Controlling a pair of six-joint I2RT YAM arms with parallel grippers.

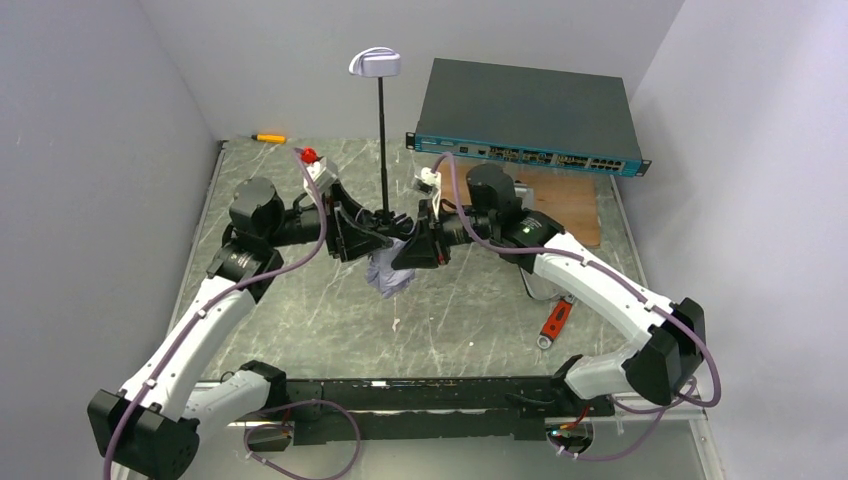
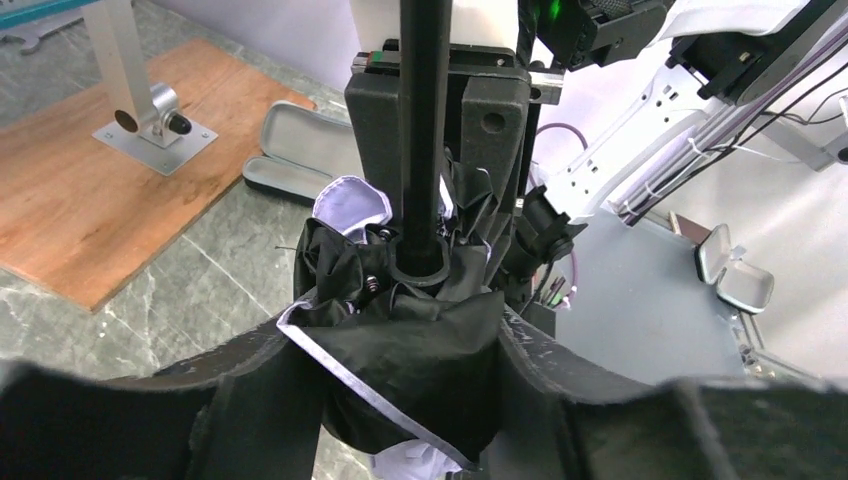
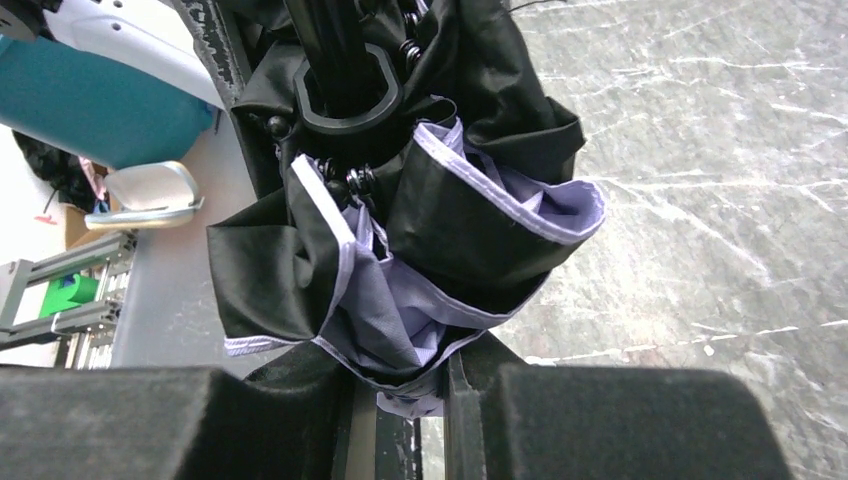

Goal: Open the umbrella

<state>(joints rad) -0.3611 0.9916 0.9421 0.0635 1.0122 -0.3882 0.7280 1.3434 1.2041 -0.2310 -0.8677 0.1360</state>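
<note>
Black-and-silver canopy bunched, the umbrella [image 1: 389, 274] stands shaft-up, pale handle topmost; right gripper [image 3: 400, 385] pinches its fabric; left gripper [image 2: 400, 352] flanks it, grip unclear.

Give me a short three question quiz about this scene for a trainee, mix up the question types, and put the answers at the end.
1. True or false: the umbrella has its canopy spread open.
2. Where is the handle? A: up top, above the canopy. B: below the canopy. C: level with the canopy.
3. Which hand pinches the canopy's lower end?
Key: 1 false, it is bunched. 2 A. 3 the right hand.
</note>
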